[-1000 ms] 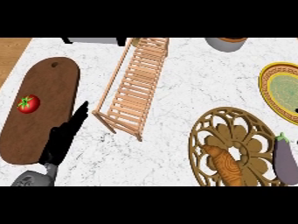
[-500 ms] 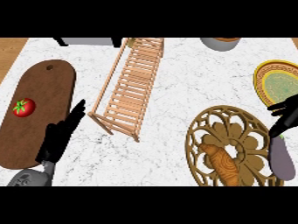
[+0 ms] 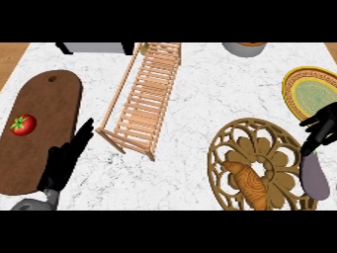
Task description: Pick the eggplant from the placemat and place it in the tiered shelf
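The right hand point(image 3: 330, 127) has come in from the right edge and now hovers, fingers spread, just above the eggplant point(image 3: 314, 176), which lies on the right edge of the carved placemat point(image 3: 262, 168). No grasp yet. The left hand point(image 3: 67, 159) rests open.

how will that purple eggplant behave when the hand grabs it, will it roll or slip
The eggplant looks smooth and glossy, so it may slip. Its long rounded body would probably roll sideways if nudged. The right robot hand covers only its upper end, so it could tilt when lifted.
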Robot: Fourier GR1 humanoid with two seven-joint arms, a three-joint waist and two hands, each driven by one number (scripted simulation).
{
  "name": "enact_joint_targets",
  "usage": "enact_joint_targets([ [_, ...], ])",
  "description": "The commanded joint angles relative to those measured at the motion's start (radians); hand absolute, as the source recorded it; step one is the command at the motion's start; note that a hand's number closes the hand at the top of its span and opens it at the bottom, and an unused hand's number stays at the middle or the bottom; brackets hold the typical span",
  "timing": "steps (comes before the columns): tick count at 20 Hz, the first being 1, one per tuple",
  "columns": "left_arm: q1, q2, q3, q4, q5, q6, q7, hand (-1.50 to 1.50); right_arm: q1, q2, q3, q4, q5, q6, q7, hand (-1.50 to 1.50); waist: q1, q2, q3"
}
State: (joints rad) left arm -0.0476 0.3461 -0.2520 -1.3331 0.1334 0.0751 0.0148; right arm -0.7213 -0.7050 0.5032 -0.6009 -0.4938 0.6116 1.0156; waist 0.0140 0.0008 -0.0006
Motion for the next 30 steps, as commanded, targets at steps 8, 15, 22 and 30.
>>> enact_joint_targets([
  [8,0.026,-0.022,0.023,-0.018,-0.027,0.001,-0.007,0.0,0.014,0.001,0.027,-0.018,0.028,0.108,0.136,-1.5,-0.013,-0.003,0.0],
  [15,0.052,-0.023,0.029,-0.014,-0.046,-0.027,-0.032,0.0,0.002,0.102,0.04,-0.004,0.067,0.053,0.151,-1.5,-0.009,-0.003,-0.001],
  [22,0.024,-0.045,0.048,-0.026,-0.058,-0.025,0.003,0.0,0.086,0.081,0.046,-0.001,0.128,0.076,0.033,-1.5,-0.007,0.0,0.0],
  [30,0.022,-0.043,0.064,-0.027,-0.073,-0.027,0.029,0.0,0.165,0.08,0.039,-0.106,0.146,0.078,-0.06,1.5,-0.015,-0.002,0.0],
])
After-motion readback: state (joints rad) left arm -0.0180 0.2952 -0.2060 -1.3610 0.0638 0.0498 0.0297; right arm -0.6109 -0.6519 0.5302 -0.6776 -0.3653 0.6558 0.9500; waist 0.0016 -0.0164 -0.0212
